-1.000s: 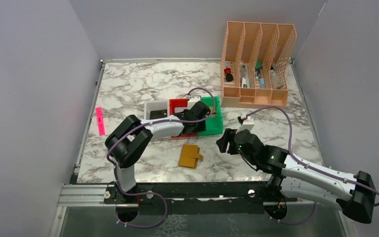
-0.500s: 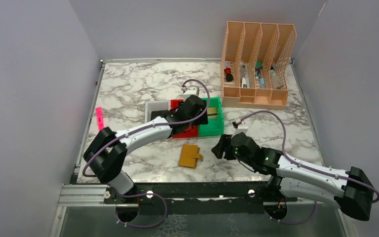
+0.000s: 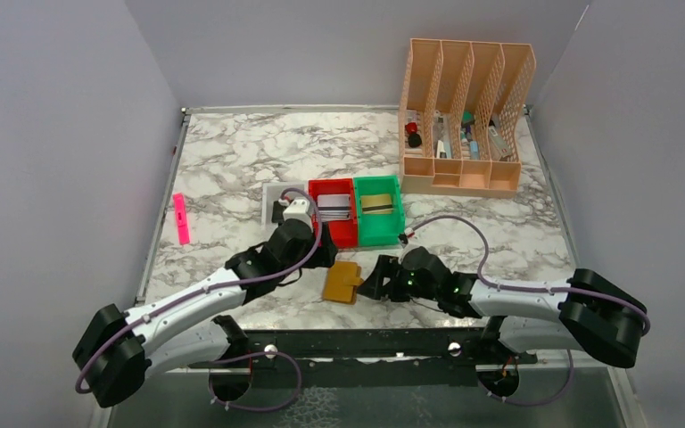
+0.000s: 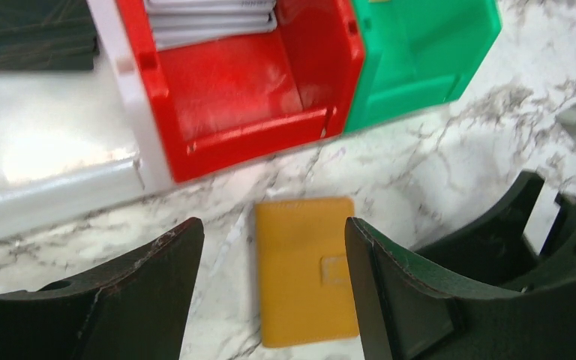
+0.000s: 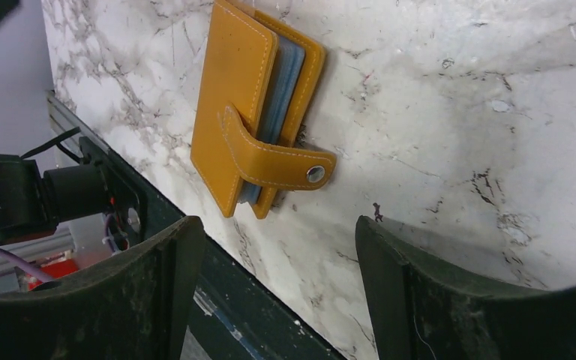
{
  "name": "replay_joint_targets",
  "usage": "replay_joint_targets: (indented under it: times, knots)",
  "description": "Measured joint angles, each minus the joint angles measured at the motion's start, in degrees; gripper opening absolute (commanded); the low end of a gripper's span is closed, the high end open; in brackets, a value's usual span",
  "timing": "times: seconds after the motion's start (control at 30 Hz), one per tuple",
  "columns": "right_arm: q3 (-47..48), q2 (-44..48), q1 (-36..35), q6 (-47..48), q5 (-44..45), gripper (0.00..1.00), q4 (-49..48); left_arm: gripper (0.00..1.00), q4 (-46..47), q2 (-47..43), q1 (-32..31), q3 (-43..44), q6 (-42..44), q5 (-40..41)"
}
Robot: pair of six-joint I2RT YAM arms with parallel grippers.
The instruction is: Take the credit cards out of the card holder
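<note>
- Hovering with fingers spread and nothing held, the left claw (image 4: 270, 247) frames the card holder (image 4: 307, 277) from above.
- Right claw (image 5: 277, 232), likewise spread and empty, sits low beside the strap (image 5: 270, 161).
- Card holder lies flat on the marble surface (image 3: 232, 160), strap unfastened, near the red bin (image 3: 342, 239).
- Step, likely: closing in to grasp. Next, one claw pins it while the other takes out the cards.
</note>
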State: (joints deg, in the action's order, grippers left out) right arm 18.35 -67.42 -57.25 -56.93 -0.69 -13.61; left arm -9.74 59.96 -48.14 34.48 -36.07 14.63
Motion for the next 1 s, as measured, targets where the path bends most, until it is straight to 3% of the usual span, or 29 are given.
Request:
replay_joint_targets:
  times: [0.17, 0.3, 0.63, 1.0]
  knots:
    - [0.02, -3.69, 0.00, -0.76, -0.42, 0.83, -4.02, 0.70, -0.20, -7.72, 0.00, -8.02, -0.26, -3.45]
    - [0.26, -5.90, -0.02, -1.07, -0.37, 0.80, -7.02, 0.68, 0.15, -10.01, 0.00, -11.91, -0.59, -6.91]
    - [1.95, -11.65, 0.00, -1.68, 0.35, 0.47, -10.51, 0.65, 2.60, -4.04, -0.22, -14.10, -1.22, -12.66]
    - [3.91, -10.14, 0.00, 0.81, 1.75, 0.39, -7.23, 0.65, 6.05, -2.10, -0.59, -14.38, -1.44, -14.21]
